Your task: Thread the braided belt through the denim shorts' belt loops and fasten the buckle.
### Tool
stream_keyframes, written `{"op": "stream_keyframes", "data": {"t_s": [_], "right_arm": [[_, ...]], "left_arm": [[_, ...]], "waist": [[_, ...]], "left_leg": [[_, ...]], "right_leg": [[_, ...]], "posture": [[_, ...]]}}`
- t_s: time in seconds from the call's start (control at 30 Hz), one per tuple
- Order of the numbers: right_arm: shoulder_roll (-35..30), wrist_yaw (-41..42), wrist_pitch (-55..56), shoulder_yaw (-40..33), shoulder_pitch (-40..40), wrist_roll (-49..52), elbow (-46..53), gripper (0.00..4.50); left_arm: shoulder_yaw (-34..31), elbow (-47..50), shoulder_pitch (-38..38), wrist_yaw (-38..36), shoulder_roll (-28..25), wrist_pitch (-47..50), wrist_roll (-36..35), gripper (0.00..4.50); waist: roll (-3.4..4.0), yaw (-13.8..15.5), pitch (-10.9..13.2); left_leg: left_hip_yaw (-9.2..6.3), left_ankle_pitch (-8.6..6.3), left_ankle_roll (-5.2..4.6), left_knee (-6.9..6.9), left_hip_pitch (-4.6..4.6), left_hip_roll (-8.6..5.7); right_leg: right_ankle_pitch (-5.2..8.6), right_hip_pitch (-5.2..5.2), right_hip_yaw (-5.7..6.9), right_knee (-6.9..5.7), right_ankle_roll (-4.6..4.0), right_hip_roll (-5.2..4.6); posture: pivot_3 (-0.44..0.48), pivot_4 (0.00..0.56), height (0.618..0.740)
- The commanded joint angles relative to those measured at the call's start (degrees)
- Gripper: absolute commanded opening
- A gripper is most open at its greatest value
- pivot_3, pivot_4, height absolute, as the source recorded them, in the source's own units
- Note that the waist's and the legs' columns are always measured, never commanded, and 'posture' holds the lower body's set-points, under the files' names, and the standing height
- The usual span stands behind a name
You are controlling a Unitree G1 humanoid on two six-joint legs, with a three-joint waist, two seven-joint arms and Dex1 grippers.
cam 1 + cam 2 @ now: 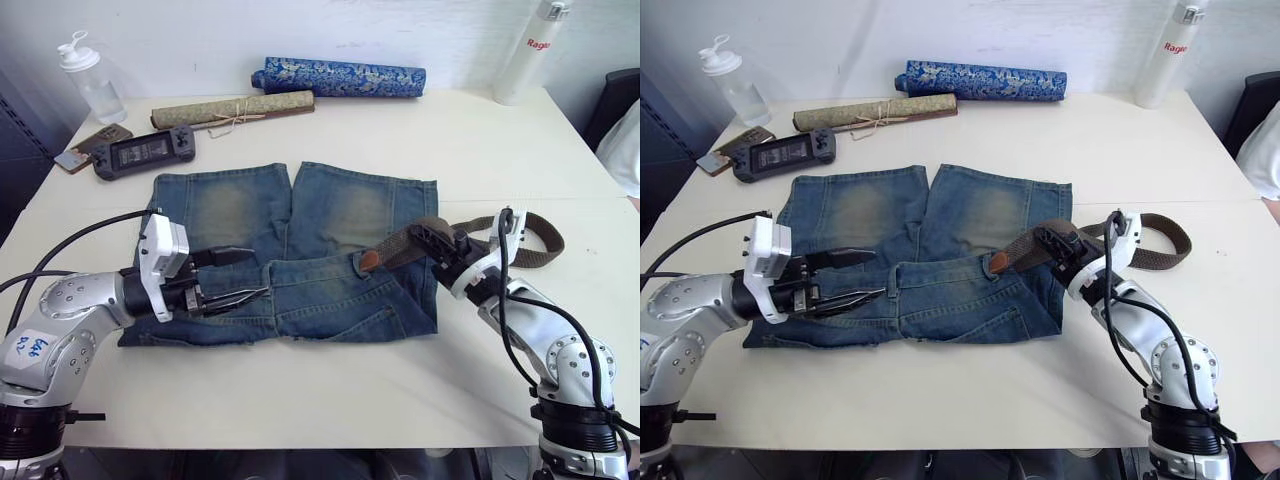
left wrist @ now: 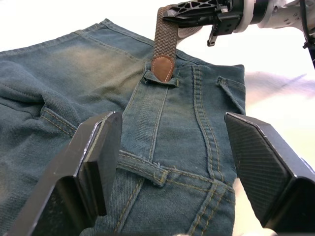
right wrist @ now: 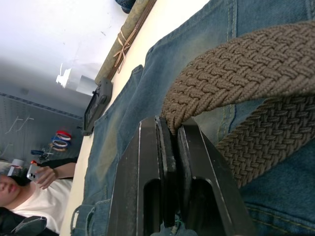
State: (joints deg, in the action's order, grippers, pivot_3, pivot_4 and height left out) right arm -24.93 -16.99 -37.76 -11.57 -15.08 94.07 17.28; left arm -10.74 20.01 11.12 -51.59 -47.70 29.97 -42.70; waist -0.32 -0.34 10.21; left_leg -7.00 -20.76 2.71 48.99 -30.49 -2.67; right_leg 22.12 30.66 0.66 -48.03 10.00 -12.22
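Two grippers work over faded blue shorts (image 1: 300,250) spread flat on the desk (image 1: 400,380); the right gripper (image 1: 428,240) has its fingers pinched tight on the brown woven belt (image 1: 400,246), whose tan tip (image 2: 163,67) lies at a loop (image 2: 160,79) just past them; the left gripper (image 1: 240,275) hovers spread wide, holding nothing, fingers (image 2: 96,157) straddling the waistband.

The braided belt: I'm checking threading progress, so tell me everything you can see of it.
The braided belt is a brown woven strap with a tan leather tip. The tip sits at a belt loop on the waistband of the denim shorts. The right gripper is shut on the strap beside the shorts' edge. Behind it the strap curls in a loop on the table. I cannot see a buckle.
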Motion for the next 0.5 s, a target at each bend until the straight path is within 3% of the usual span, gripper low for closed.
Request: {"op": "stream_keyframes", "data": {"t_s": [0.03,0.5], "right_arm": [[-0.9,1.1,-0.1,-1.9,-2.5,-0.2,2.3,0.00],[-5.7,4.3,-4.2,0.5,-4.5,-11.5,6.9,0.00]], "left_arm": [[-1.0,1.9,1.2,0.4,0.1,0.2,0.2,3.63],[-0.6,1.6,2.5,0.7,0.5,1.4,1.1,3.63]], "waist": [[0.00,0.0,0.0],[0.00,0.1,0.0]], "left_leg": [[0.00,0.00,0.00,0.00,0.00,0.00],[0.00,0.00,0.00,0.00,-0.01,0.00]], "right_leg": [[0.00,0.00,0.00,0.00,0.00,0.00],[0.00,0.00,0.00,0.02,0.00,0.00]], "posture": [[0.000,0.150,0.637],[0.000,0.150,0.637]]}}
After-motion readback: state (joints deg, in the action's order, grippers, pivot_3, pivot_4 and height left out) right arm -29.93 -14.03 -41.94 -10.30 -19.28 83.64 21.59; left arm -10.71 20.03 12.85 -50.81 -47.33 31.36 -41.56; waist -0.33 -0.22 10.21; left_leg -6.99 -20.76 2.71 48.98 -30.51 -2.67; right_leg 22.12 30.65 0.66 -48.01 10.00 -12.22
